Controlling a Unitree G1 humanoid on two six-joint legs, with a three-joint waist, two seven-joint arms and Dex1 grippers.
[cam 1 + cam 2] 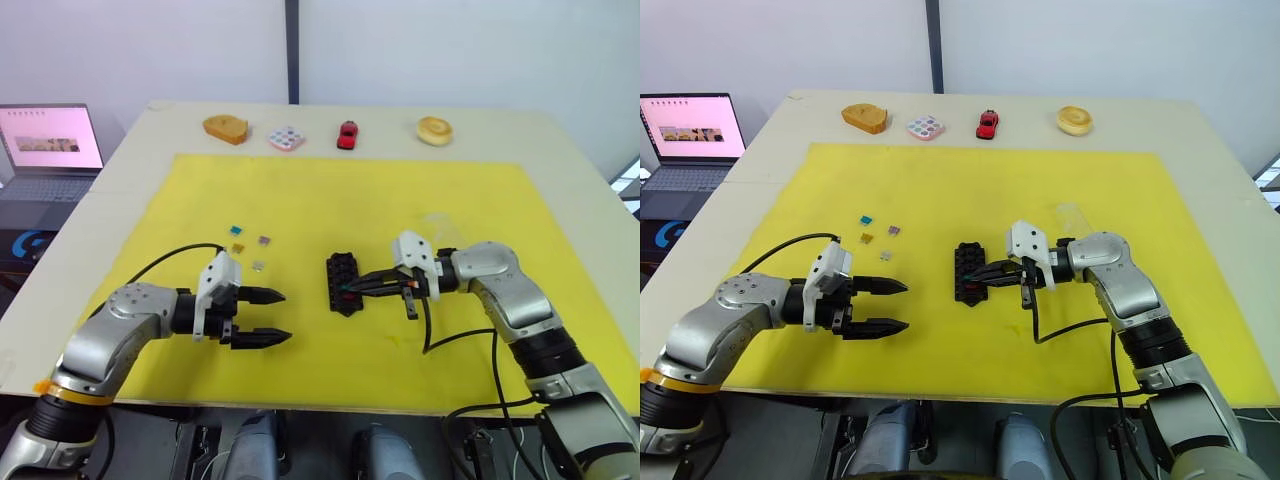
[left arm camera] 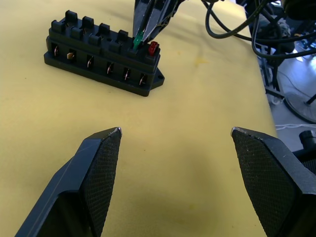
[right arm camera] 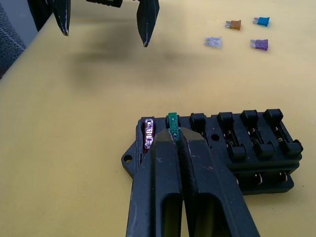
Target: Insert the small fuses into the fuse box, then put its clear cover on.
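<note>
Nearest in the head views: left gripper [image 1: 277, 317], fingers spread wide and holding nothing, hovering over the yellow mat [image 1: 350, 190] well to the left of the fuse box [image 1: 343, 282]. Right gripper [image 1: 352, 288] pinched tight on a green fuse [image 2: 137, 41], tips right at the near end of the black fuse box, which lies lengthwise mid-mat. Four loose fuses on the mat beyond the left gripper: teal [image 1: 236, 229], amber [image 1: 238, 247], purple [image 1: 264, 240] and grey [image 1: 258, 265], close together but apart from each other. Faint glints of the clear cover [image 1: 436, 219] on the mat just beyond the right arm. Along the far edge of the table [image 1: 560, 130], off the mat: a slice of bread [image 1: 225, 128], a white tile with coloured dots [image 1: 286, 138], a red toy car [image 1: 347, 134] and a round golden bun. Open laptop [image 1: 50, 140] off to the left of the table. From the left wrist: both textured pads [image 2: 101, 163] far apart, bare mat between them; ahead, the fuse box with a red fuse [image 2: 153, 47] seated in its end slot and the green fuse held upright at the slot beside it, clamped by the other arm's tips. From the right wrist: fingers closed together on the green fuse, standing at the second slot, red fuse seated just beside it; remaining slots empty; four loose fuses and the spread left gripper on the mat farther off.
</note>
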